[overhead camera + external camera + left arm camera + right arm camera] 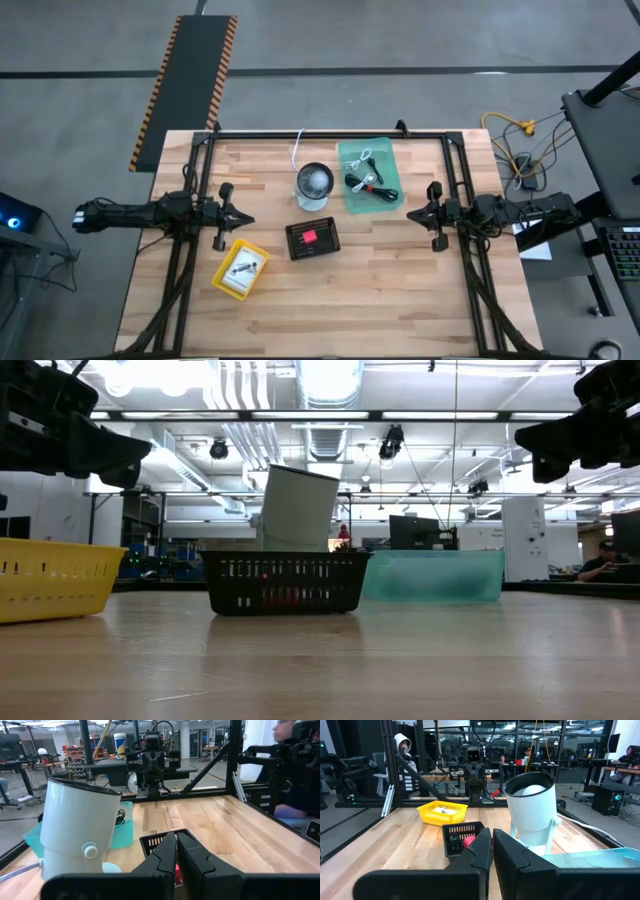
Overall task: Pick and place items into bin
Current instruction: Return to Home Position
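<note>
Both arms hover level above the table and touch nothing. My left gripper [243, 217] [176, 851] is shut, near the left edge, pointing right at the black basket. My right gripper [410, 214] [491, 845] is shut, near the right edge, pointing left. The teal tray [368, 178] holds a black cable with a red band [371, 184] and a white coiled cable [358, 160]. The black basket [313, 239] holds a small red item [310, 237]. The yellow bin [240, 268] holds white packets [243, 267]. Pen and die do not show.
A white cup-shaped device [314, 185] [80, 835] stands tilted on a stand between basket and tray, its white cord [297, 150] running to the far edge. A black frame [330, 133] borders the table. Bare wood lies along the near side. People sit in the room behind.
</note>
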